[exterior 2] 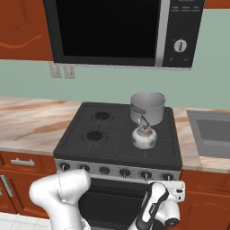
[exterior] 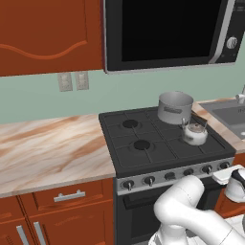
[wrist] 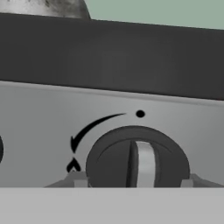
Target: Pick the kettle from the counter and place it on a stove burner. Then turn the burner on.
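The silver-white kettle stands upright on the grate over the front right stove burner, free of the gripper. My gripper is low at the stove's front panel, on the rightmost knob. Its fingertips sit against the knob's left and right edges. The knob's silver bar stands upright under a black dot. Beige counter lies left of the stove.
A grey steel pot stands on the back right burner just behind the kettle. The front panel carries a row of several knobs. There is a sink to the right and a microwave overhead.
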